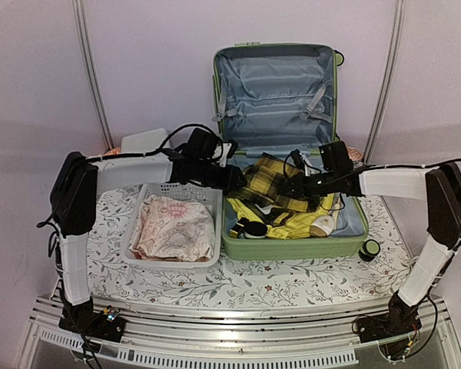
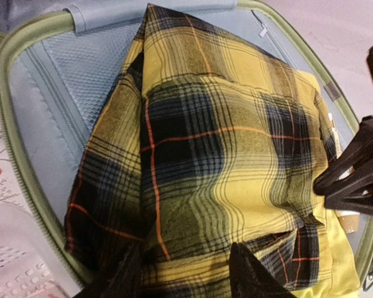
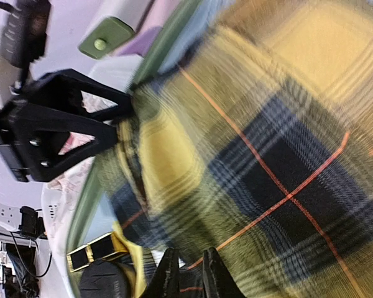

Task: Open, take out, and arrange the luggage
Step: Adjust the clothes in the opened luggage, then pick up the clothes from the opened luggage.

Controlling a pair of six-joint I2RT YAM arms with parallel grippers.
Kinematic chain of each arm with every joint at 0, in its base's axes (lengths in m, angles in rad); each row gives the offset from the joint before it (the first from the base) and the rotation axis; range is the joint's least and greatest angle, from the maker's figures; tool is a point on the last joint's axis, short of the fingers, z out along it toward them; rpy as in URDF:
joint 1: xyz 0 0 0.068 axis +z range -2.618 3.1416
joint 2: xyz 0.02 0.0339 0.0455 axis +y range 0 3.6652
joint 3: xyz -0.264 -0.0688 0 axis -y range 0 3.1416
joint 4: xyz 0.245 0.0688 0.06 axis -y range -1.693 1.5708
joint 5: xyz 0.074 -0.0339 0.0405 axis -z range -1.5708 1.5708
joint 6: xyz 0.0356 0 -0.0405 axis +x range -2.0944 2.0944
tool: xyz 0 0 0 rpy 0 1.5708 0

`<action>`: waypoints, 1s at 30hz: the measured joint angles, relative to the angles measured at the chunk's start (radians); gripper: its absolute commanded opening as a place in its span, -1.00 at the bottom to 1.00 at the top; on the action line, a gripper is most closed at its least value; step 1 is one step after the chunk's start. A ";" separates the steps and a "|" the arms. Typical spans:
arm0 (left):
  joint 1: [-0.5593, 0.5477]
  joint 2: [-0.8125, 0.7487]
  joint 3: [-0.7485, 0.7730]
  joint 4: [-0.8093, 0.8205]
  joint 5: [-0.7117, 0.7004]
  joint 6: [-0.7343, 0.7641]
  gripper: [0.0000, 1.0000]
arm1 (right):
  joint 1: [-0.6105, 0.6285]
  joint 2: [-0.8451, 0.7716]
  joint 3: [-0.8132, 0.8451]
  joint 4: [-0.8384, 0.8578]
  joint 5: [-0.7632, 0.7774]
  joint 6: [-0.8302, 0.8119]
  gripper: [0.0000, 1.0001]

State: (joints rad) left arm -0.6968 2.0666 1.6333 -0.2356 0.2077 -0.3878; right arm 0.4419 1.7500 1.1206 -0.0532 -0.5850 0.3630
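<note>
Left gripper (image 2: pixel 186 259): jaws half apart, opening over the plaid shirt (image 2: pixel 205 155).
Right gripper (image 3: pixel 189 267): almost closed, not yet pinching the same shirt.
Shirt: over the open luggage (image 1: pixel 292 247), near its left edge.

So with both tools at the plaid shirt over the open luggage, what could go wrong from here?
1. The left tool and right tool could each pinch only a bunched bit of the plaid shirt; one grip could slip and drop it back into the luggage.
2. The shirt hangs low over the yellow cloth and a bottle, so it might drag them along.
3. The white basket holds a folded cloth, so the shirt may land crumpled on top.
</note>
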 measured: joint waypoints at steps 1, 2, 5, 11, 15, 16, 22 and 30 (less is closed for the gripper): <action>-0.002 -0.014 -0.006 -0.008 -0.009 0.012 0.05 | -0.005 -0.026 0.000 -0.007 0.002 -0.004 -0.64; -0.003 -0.026 -0.010 -0.015 -0.014 0.022 0.06 | -0.013 -0.050 -0.001 -0.012 0.003 -0.008 -0.64; -0.010 -0.079 -0.024 -0.022 -0.023 0.047 0.09 | -0.055 -0.119 -0.008 -0.026 0.006 -0.022 -0.51; -0.059 -0.141 -0.004 0.007 0.006 0.079 0.05 | -0.180 -0.173 -0.041 -0.067 0.012 -0.055 -0.46; -0.111 -0.010 0.117 0.021 0.085 0.080 0.01 | -0.252 -0.167 -0.051 -0.120 0.040 -0.072 -0.29; -0.115 0.021 0.135 0.021 0.100 0.078 0.01 | -0.254 -0.160 -0.045 -0.129 0.051 -0.077 -0.24; -0.111 0.186 0.201 -0.054 0.099 0.081 -0.02 | -0.259 -0.048 0.019 -0.184 0.085 -0.108 -0.05; -0.107 0.169 0.215 -0.144 0.019 0.106 -0.04 | -0.269 0.000 0.054 -0.232 0.105 -0.136 0.27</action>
State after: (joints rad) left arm -0.8036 2.2356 1.8481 -0.3798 0.2268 -0.2821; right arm 0.1734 1.7496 1.1748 -0.2852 -0.4797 0.2268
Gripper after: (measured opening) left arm 0.485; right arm 0.585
